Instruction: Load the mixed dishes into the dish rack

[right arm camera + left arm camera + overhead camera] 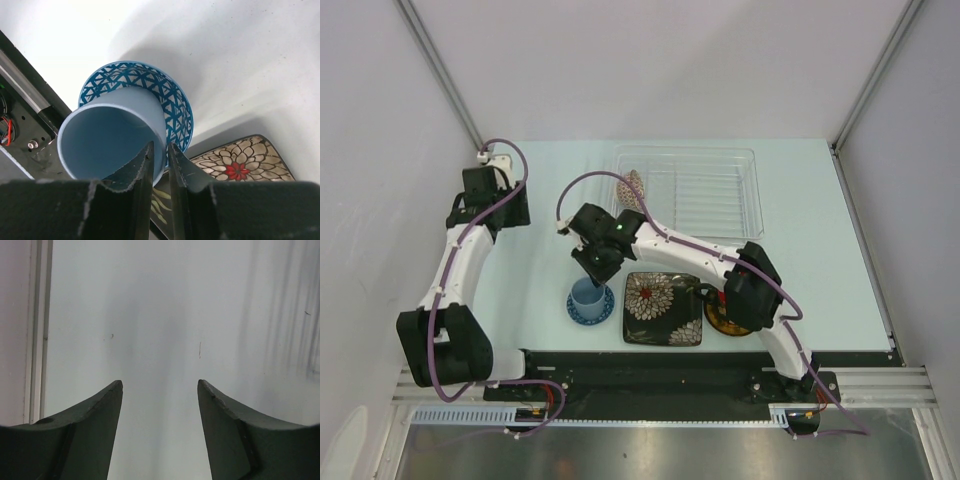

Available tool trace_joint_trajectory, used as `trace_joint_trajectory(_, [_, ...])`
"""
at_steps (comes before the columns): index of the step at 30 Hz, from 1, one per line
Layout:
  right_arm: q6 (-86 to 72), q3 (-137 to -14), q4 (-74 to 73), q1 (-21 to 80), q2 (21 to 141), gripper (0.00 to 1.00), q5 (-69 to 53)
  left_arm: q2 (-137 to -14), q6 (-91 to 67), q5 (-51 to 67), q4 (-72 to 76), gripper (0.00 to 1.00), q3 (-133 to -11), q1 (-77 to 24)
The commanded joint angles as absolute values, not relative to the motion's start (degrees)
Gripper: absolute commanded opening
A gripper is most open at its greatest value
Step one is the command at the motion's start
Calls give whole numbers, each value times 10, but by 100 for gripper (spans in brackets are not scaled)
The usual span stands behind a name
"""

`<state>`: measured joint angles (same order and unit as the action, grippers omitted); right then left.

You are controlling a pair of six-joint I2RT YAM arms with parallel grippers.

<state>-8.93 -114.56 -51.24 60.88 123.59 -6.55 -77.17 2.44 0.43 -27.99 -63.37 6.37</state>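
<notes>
My right gripper (592,272) (160,145) is shut on the rim of the pale blue cup (586,294) (110,130), one finger inside and one outside. The cup leans over the small blue saucer (590,312) (175,95); I cannot tell if they touch. The black square floral plate (665,308) (240,160) lies just right of them. The beige lattice bowl (633,187) stands on edge at the left end of the clear dish rack (720,190). The yellow saucer (725,324) peeks out under my right arm; the mug is hidden. My left gripper (492,185) (160,382) is open and empty at the back left.
Grey enclosure walls and metal posts stand close at the left, back and right. The black base rail (650,365) runs along the near edge, close to the cup in the right wrist view (30,105). Purple cables loop off both arms.
</notes>
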Motion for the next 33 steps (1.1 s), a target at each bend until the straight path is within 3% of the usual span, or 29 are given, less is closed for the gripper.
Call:
trace_joint_trajectory(1, [-81,-1140,-494,605,1250,22,-91,-767,27,-14,-272,67,-664,59])
trace_joint_trajectory(4, [-82,-1130,-489,604,1250,20,-93,-767,28,-15,-274,67,-667,59])
trace_joint_trajectory(9, [-83,-1120,-484,601,1245,0,-91,-768,27,-13,-276,68,-671,55])
trace_joint_trajectory(19, [-76,-1129,-494,582,1169,0,-76,-773,17,13,-291,69,-707,41])
trace_joint_trajectory(22, [-82,-1121,-499,558,1119,0,-82,-772,9,62,-308,81,-743,40])
trace_joint_trajectory(23, [-84,-1117,-499,550,1105,0,-85,-770,8,80,-315,95,-762,40])
trace_joint_trajectory(25, [-92,-1097,-495,522,1057,0,-106,-770,4,123,-323,100,-783,36])
trace_joint_trajectory(28, [-115,-1051,-443,467,973,0,-171,-772,-25,170,-346,100,-831,32])
trace_joint_trajectory(33, [-203,-862,-245,362,839,0,-353,-776,-98,338,-374,100,-901,32])
